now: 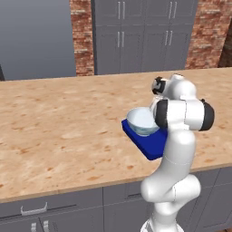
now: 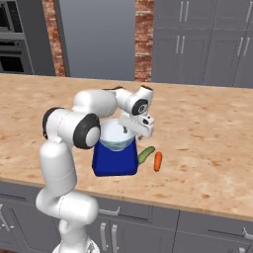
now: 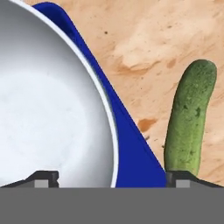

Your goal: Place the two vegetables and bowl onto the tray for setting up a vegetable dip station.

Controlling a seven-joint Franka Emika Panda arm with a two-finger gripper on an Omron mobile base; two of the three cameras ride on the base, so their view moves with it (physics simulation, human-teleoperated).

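The pale blue-white bowl [image 2: 116,136] sits on the deep-blue tray [image 2: 114,160] near the counter's front edge. My gripper [image 2: 126,130] hangs over the bowl's right rim, open. In the hand view the gripper [image 3: 111,179] straddles the rim: one fingertip over the bowl [image 3: 43,100], the other outside it, past the tray [image 3: 131,153]. The green cucumber [image 2: 146,154] lies on the counter just right of the tray, with an orange carrot [image 2: 158,161] beside it. The cucumber [image 3: 190,118] shows close by the outer fingertip. From the left, the bowl [image 1: 141,121] and tray [image 1: 152,145] are partly hidden by my arm.
The wooden counter [image 1: 63,118] stretches wide to the left and behind the tray. Grey cabinets [image 1: 140,36] and brick wall stand at the back. The counter's front edge [image 2: 197,210] runs just below the tray.
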